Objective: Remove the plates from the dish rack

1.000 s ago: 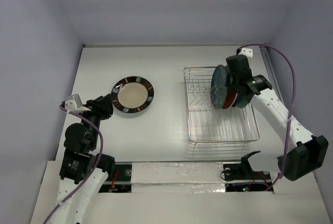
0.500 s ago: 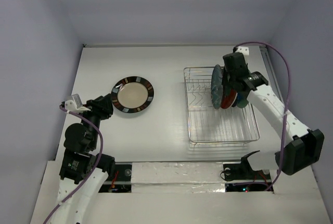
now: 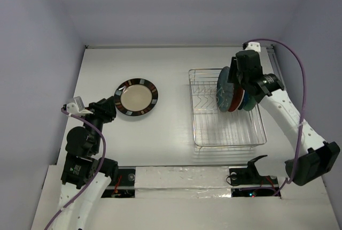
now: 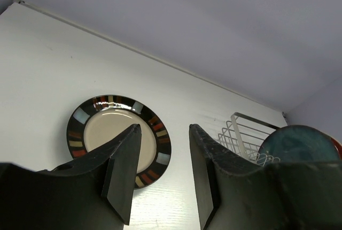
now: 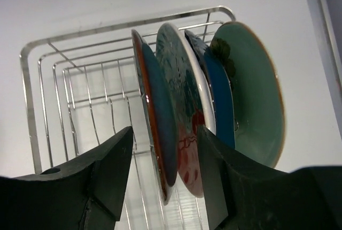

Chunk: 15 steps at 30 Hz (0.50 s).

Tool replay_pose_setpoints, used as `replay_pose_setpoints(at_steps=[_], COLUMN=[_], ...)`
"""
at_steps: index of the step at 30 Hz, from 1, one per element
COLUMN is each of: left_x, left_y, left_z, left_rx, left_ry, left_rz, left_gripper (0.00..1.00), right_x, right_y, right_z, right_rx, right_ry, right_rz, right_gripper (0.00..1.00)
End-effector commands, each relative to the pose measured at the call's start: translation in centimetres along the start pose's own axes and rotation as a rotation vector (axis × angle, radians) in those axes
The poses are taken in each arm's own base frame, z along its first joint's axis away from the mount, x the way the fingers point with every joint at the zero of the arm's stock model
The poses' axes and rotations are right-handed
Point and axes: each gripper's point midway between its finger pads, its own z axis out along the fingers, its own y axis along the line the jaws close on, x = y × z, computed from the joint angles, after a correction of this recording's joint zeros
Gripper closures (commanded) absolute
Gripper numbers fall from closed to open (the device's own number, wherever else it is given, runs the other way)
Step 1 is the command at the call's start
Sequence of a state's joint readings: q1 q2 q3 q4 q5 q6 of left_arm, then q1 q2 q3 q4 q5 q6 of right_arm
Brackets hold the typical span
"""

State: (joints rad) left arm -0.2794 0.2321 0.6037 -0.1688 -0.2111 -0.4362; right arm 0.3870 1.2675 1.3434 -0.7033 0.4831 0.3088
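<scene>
A white tabletop [image 3: 171, 64] sits boxed in by plain, pale lavender walls: a back wall [image 3: 181, 5] along its far edge, a left wall [image 3: 32, 53] and a right wall [image 3: 320, 21] along its sides. The light is soft and even (shadows stay faint). A grey rail [image 3: 274, 64] follows the right edge, and crinkled silver tape [image 3: 181, 177] covers the near edge.

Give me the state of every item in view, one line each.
dish rack: holding four dishes.
teal-blue plate: upright, racked.
red plate: upright, racked.
navy dish: upright, racked.
mint green plate: upright, racked.
cream plate: flat, outside rack.
left gripper: open, empty.
right gripper: open at the racked plates.
</scene>
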Motion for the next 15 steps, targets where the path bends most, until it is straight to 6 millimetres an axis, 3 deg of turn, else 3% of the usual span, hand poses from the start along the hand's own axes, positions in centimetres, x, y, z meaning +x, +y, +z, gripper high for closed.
replay_pose_setpoints(at_steps=[1, 10, 13, 15], left_x=[-1.0, -1.1, -1.0, -1.0], left_y=[-0.6, -0.6, -0.6, -0.5], left_z=[0.1, 0.1, 0.1, 0.2], left_rx=[0.021, 0.021, 0.021, 0.020], left_ry=[-0.039, -0.041, -0.039, -0.038], left_rz=[-0.012, -0.012, -0.012, -0.010], left_gripper=[0.62, 0.62, 0.62, 0.62], right_x=[-0.3, 3.5, 4.1, 3.6], right_y=[0.9, 0.2, -0.3, -0.5], right_z=[0.5, 5.0, 6.0, 6.0], right_rx=[-0.035, 0.107, 0.156, 0.173], right_ry=[-0.006, 0.101, 0.120, 0.112], right_rz=[-0.020, -0.100, -0.135, -0.148], right_gripper=[0.44, 0.46, 0.55, 0.66])
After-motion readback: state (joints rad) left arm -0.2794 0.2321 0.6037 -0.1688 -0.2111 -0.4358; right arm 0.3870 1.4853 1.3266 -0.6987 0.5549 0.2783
